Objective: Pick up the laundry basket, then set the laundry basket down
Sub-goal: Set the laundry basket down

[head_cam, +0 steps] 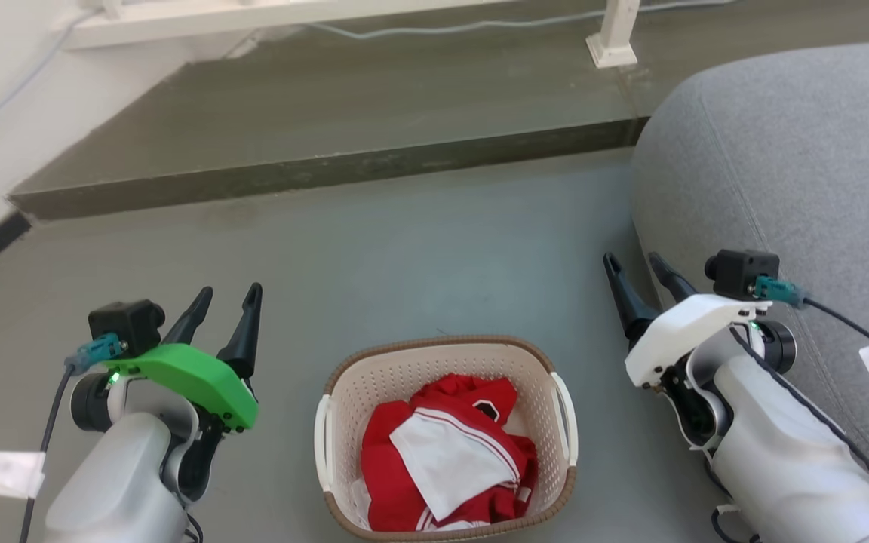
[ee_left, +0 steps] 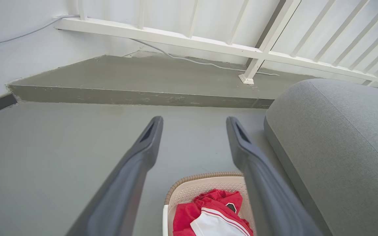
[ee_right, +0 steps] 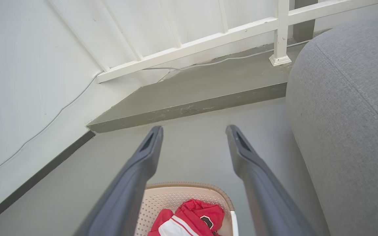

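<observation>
the left gripper [head_cam: 231,290], under a green cover, hovers over the grey floor [head_cam: 442,241] at lower left, its two dark fingers spread well apart and holding nothing. just to its right the laundry basket [head_cam: 434,362] sits on the floor between the two arms, touching neither. a red and white garment [head_cam: 449,445] lies crumpled inside it, and nothing grips its white side handles [head_cam: 322,434]. the right gripper [head_cam: 633,259], under a white cover, hangs on the basket's other side, jaws likewise parted wide and empty, close beside a grey cushioned seat [head_cam: 796,166]. beyond the floor runs a raised step [head_cam: 329,121], with a white railing post [head_cam: 615,34] and a pale cable [head_cam: 419,30] on it.
</observation>
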Controlling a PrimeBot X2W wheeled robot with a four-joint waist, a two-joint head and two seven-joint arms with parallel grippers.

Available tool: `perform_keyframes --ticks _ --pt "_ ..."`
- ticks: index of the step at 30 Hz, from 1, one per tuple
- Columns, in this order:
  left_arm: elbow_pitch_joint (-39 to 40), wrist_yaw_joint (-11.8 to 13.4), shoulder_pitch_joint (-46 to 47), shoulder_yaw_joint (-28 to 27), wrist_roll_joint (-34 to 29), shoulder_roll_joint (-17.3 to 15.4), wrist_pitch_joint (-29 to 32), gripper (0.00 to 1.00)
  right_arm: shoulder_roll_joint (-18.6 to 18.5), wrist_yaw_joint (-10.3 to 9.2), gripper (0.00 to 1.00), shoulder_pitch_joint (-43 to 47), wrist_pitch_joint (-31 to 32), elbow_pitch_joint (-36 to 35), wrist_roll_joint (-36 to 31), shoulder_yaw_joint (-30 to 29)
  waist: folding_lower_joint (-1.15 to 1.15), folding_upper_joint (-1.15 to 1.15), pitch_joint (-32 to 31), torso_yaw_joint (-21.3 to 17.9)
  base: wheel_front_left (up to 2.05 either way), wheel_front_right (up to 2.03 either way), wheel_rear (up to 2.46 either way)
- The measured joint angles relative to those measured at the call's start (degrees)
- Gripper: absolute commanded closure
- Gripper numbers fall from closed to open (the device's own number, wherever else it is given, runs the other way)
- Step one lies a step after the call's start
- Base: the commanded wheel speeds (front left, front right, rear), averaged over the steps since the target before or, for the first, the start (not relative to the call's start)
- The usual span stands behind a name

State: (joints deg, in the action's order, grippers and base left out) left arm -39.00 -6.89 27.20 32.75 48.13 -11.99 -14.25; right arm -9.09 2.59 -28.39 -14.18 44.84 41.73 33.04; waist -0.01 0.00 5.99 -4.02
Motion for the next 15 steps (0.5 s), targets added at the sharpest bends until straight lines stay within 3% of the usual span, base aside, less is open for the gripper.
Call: perform_keyframes --ticks 15 --pt "13.60 2.45 -9.66 -8.72 -10.93 1.53 0.00 0.00 -0.37 -2.71 0.00 9.68 -0.16 -12.07 -6.90 -7.45 0.00 0.00 -3.89 3.04 0.00 0.00 0.00"
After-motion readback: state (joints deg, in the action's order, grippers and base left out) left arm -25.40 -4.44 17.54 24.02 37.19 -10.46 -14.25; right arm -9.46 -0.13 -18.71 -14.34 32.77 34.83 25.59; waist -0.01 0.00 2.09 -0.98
